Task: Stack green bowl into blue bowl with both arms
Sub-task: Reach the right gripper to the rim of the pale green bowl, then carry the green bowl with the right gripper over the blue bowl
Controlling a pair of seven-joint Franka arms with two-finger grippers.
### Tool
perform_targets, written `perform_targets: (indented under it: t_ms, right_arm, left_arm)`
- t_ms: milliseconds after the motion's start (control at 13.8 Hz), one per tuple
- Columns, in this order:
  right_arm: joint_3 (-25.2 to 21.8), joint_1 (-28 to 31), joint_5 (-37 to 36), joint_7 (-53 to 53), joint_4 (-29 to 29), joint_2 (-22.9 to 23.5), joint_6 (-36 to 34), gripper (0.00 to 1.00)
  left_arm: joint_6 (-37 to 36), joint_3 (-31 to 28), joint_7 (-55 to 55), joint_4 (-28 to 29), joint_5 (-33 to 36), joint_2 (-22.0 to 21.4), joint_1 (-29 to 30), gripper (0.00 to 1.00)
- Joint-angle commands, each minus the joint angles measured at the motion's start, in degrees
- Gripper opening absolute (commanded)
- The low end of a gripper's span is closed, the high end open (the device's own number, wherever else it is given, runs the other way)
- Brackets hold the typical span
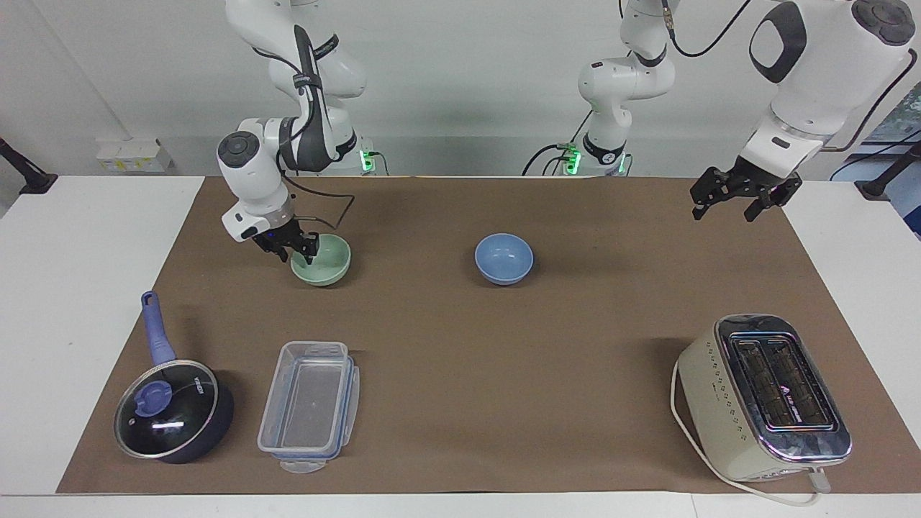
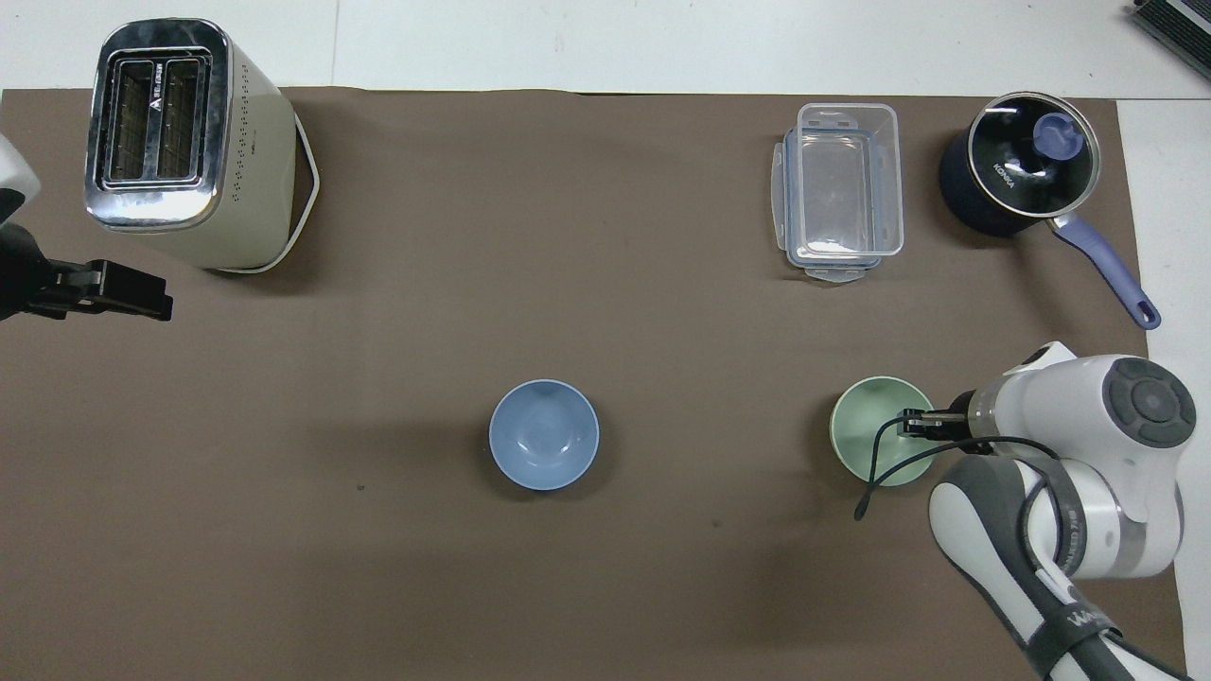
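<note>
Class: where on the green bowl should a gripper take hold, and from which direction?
Pinch the green bowl by its thin rim from above, one finger inside and one outside. It sits upright and open. The right gripper is at the rim toward the right arm's end.

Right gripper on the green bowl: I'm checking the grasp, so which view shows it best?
The facing view: the right gripper sits low at the green bowl rim, seen side-on. The overhead view shows only the fingertips over the rim, the arm covering the rest.

The green bowl [image 1: 321,260] sits beside the blue bowl [image 1: 504,257], toward the right arm's end; the toaster [image 1: 764,396] lies farther out than the blue bowl.
</note>
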State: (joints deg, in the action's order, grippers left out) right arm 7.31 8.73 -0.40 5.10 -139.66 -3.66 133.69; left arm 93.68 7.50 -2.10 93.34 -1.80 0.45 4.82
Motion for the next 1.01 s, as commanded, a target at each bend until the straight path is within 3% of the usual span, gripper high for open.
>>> perform_targets:
  t_ms: [0, 362, 506, 723, 940]
  right_arm:
    - [0.2, 0.8, 1.6, -2.5, -0.5, -0.2, 0.2, 0.0]
    - [0.3, 0.1, 1.8, -2.4, 1.5, -1.5, -5.2, 0.0]
    - [0.8, -0.3, 5.5, -2.5, 3.4, -2.9, -8.8, 0.0]
    - [0.8, -5.5, 7.7, -1.1, 7.2, -4.0, -13.4, 0.0]
    - [0.9, -14.8, 9.3, 9.2, 9.8, -3.6, -13.3, 0.0]
  left_arm:
    - [-1.3, 0.3, -0.3, -0.7, 1.1, -0.2, 0.5, 1.0]
    - [-1.3, 0.3, -0.3, -0.7, 1.1, -0.2, 0.4, 1.0]
    - [-1.3, 0.3, -0.3, -0.7, 1.1, -0.2, 0.4, 1.0]
    - [-1.3, 0.3, -0.3, -0.7, 1.1, -0.2, 0.4, 1.0]
    - [-1.3, 0.3, -0.3, -0.7, 1.1, -0.2, 0.4, 1.0]
